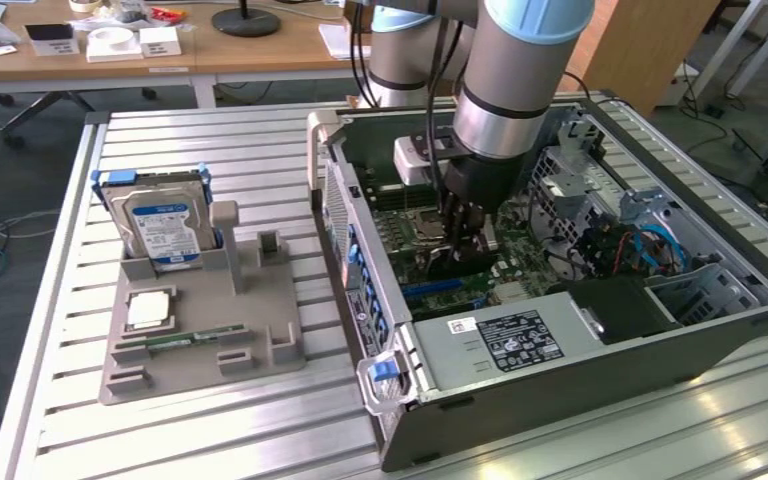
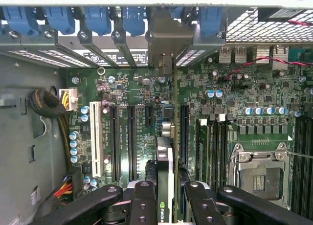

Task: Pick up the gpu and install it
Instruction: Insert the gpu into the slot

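Observation:
In the exterior view my gripper [image 1: 466, 250] reaches down into the open computer case [image 1: 398, 400], over the motherboard [image 1: 411, 210]. It is shut on the gpu [image 1: 446, 268], a dark card that hangs below the fingers. In the wrist view the gpu [image 2: 165, 171] is edge-on between the black fingers [image 2: 143, 200], and my gripper [image 2: 166, 198] clamps it from both sides. The card's thin edge runs toward its metal end bracket [image 2: 168, 36] at the case's rear slot row. It stands over the motherboard's [image 2: 132, 93] long black expansion slots [image 2: 184, 132]. I cannot tell whether it is seated.
A grey holder [image 1: 197, 350] on the slatted table, at the exterior view's left, carries a hard drive [image 1: 164, 225], a chip [image 1: 148, 310] and a green memory stick [image 1: 197, 338]. Inside the case are the power supply [image 1: 518, 340], the CPU socket [image 2: 259, 176], cables [image 2: 49, 107] and blue slot clips [image 2: 98, 19].

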You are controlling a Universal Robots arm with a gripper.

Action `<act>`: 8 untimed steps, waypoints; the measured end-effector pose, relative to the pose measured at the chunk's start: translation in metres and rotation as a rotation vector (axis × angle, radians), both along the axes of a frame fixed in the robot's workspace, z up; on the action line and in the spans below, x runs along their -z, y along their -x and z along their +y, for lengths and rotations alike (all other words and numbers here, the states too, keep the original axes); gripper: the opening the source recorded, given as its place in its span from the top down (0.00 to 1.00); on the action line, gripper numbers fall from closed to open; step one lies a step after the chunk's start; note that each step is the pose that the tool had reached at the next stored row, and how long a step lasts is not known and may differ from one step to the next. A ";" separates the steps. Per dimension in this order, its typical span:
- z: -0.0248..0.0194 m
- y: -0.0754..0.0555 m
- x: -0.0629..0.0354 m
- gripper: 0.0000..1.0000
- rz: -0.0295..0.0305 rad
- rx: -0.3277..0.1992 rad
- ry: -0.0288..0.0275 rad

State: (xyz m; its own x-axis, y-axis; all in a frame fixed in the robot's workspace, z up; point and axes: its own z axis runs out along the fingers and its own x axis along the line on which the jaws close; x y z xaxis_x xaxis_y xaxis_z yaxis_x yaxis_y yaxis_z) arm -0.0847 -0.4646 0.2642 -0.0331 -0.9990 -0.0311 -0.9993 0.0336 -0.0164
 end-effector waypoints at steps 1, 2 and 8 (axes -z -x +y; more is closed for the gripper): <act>0.0000 0.000 0.0000 0.73 0.0000 0.000 0.0000; 0.0001 0.000 0.0001 0.73 -0.0001 0.000 -0.0002; 0.0000 0.001 0.0016 0.73 -0.0001 0.000 -0.0003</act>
